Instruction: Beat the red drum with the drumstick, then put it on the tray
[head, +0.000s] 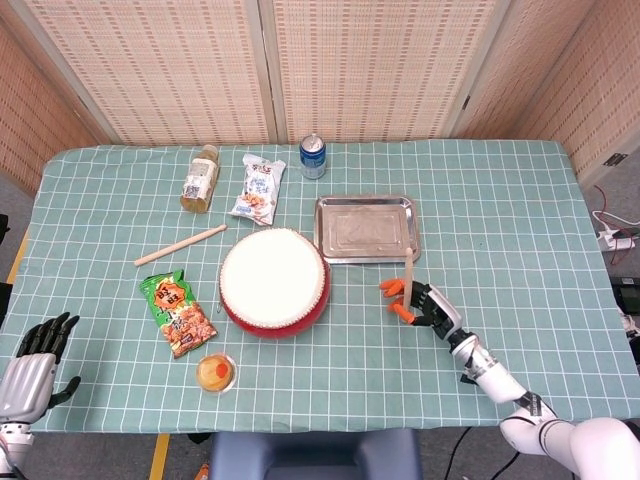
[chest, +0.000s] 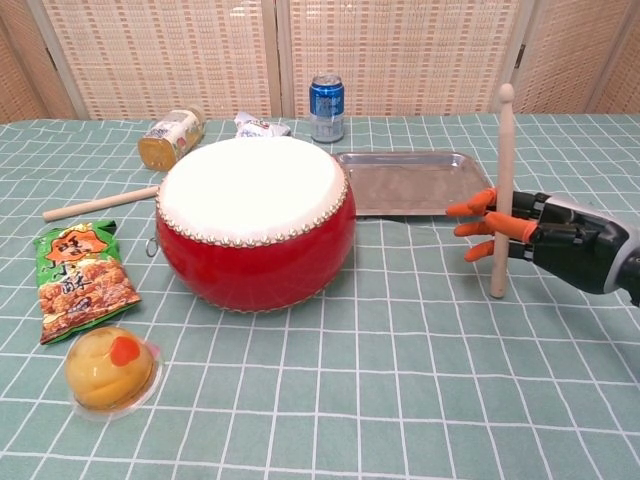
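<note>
The red drum (head: 274, 280) (chest: 255, 215) with its white skin stands mid-table. Behind and to the right of it lies the steel tray (head: 365, 228) (chest: 405, 182), with nothing on it. My right hand (head: 420, 303) (chest: 535, 232) holds a wooden drumstick (head: 409, 267) (chest: 502, 180) upright between its orange-tipped fingers (chest: 470, 209). The stick's lower end is at the cloth, right of the drum and in front of the tray. A second drumstick (head: 181, 245) (chest: 100, 204) lies flat to the left of the drum. My left hand (head: 25, 365) hangs off the table's near left corner, fingers apart and holding nothing.
A blue soda can (head: 313, 156) (chest: 326, 108), a lying bottle (head: 200, 178) and a white snack bag (head: 259, 188) sit along the back. A green snack bag (head: 177, 312) (chest: 82, 280) and a jelly cup (head: 216, 372) (chest: 110, 368) lie front left of the drum.
</note>
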